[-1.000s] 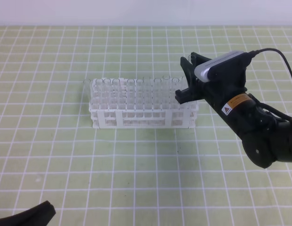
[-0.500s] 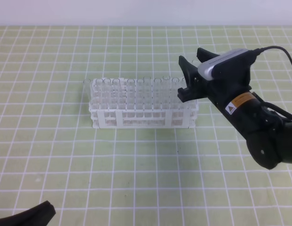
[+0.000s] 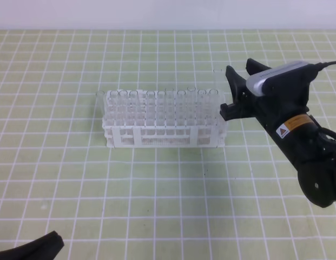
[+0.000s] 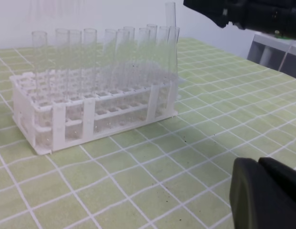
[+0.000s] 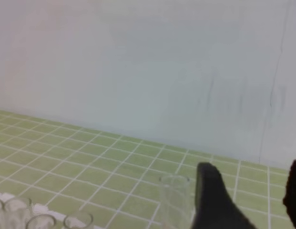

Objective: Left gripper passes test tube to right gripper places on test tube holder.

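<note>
The white test tube holder [image 3: 136, 134] stands mid-table with several clear tubes in it; in the left wrist view the holder [image 4: 59, 130] fills the left half. One test tube [image 4: 171, 33] rises higher than the others at the rack's right end, leaning slightly. My right gripper [image 3: 238, 67] hovers just right of that end, open. In the right wrist view the tube [image 5: 174, 200] stands outside the left finger [image 5: 210, 195], not between the fingers. My left gripper [image 3: 39, 247] lies at the bottom left corner, mostly out of frame, and shows as a black mass [image 4: 266, 193].
A green mat with a white grid [image 3: 157, 195] covers the table. A pale wall [image 5: 138, 71] rises behind the mat's far edge. The right arm's cable [image 3: 327, 64] trails off to the right.
My right gripper has drawn away to the right from the rack's right end. The tall tube stays standing in the rack. The left gripper has not moved.
</note>
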